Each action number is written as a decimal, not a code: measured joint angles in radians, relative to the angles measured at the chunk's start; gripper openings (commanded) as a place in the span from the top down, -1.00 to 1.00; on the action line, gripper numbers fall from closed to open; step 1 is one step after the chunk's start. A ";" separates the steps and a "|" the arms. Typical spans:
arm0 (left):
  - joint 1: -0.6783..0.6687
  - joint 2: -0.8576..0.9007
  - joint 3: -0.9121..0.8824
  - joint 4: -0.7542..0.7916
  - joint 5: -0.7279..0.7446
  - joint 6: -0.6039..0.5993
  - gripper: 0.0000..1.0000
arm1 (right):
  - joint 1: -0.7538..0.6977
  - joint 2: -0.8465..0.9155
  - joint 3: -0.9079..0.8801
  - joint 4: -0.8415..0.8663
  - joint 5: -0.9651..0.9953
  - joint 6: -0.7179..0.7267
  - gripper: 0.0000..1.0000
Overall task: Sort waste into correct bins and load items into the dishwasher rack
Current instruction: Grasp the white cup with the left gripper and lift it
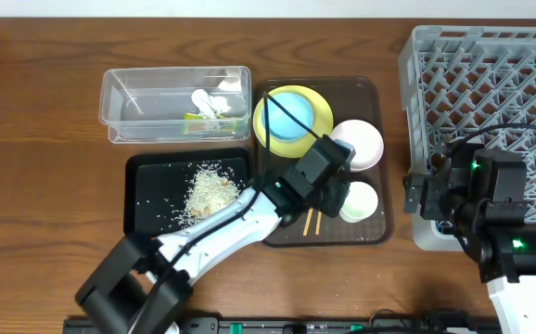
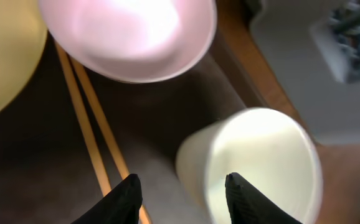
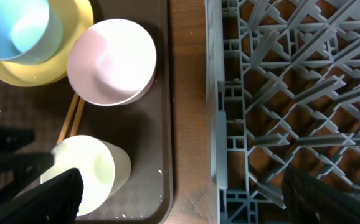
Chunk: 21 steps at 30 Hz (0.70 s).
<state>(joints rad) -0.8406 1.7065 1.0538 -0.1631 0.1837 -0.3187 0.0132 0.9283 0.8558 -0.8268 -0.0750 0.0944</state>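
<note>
The cup (image 1: 358,201) stands at the near right corner of the brown tray (image 1: 361,93), and the left hand (image 2: 183,199) is right over it with its fingers (image 2: 127,199) apart. In the left wrist view one finger lies over the cup's mouth and the other outside its wall, so the near rim sits between them (whether either touches it I cannot tell). Just behind the cup is the pink bowl (image 1: 359,144). The two chopsticks (image 1: 311,221) lie side by side on the tray to the cup's left, partly under the arm. Further back on the same tray the blue bowl (image 1: 287,113) sits on the yellow plate (image 1: 322,113). Left of the brown tray, the black tray (image 1: 152,186) holds a heap of rice (image 1: 210,192) with loose grains scattered around it. Behind that, the clear tub (image 1: 138,102) holds the tissue (image 1: 210,102) and the wrapper (image 1: 194,118) at its right end. The grey rack (image 1: 491,83) fills the right side of the worktop (image 1: 36,186) and holds none of the dishes. The right hand (image 3: 180,186) hangs at the rack's left edge near its front corner, fingers wide apart and holding nothing.
</note>
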 measured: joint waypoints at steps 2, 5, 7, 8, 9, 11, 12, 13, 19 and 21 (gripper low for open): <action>0.000 0.026 0.000 0.007 -0.010 -0.003 0.19 | 0.000 0.000 0.000 0.000 0.000 0.000 -0.98; 0.000 0.056 0.000 -0.001 -0.012 -0.005 0.42 | 0.000 0.000 0.000 -0.001 0.000 0.000 -0.98; 0.000 0.068 0.000 -0.019 -0.012 -0.011 0.71 | 0.000 0.000 0.000 -0.002 0.000 0.000 -0.98; 0.000 0.071 0.000 -0.027 -0.015 -0.011 0.88 | 0.000 0.000 0.000 -0.002 0.000 0.000 -0.98; 0.000 0.071 0.000 -0.032 -0.015 -0.014 0.88 | 0.000 0.000 0.000 -0.002 0.000 0.000 -0.99; 0.002 0.070 0.000 -0.035 -0.012 -0.010 0.88 | 0.000 0.000 0.000 -0.002 0.000 0.000 -0.98; 0.005 0.070 0.000 -0.037 -0.002 -0.011 0.88 | 0.000 0.000 0.000 -0.002 0.000 0.000 -0.98; 0.009 0.070 0.000 -0.039 0.013 -0.014 0.88 | 0.000 0.000 0.000 -0.002 0.000 0.000 -0.98; 0.103 0.003 0.000 -0.096 0.162 -0.053 0.88 | 0.000 0.000 0.000 0.016 0.000 0.000 -0.99; 0.165 -0.042 0.000 -0.101 0.220 -0.079 0.88 | 0.000 0.000 0.000 0.036 0.000 0.000 -0.99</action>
<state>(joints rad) -0.6758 1.6646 1.0534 -0.2646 0.4038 -0.3977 0.0132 0.9283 0.8558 -0.7910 -0.0750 0.0944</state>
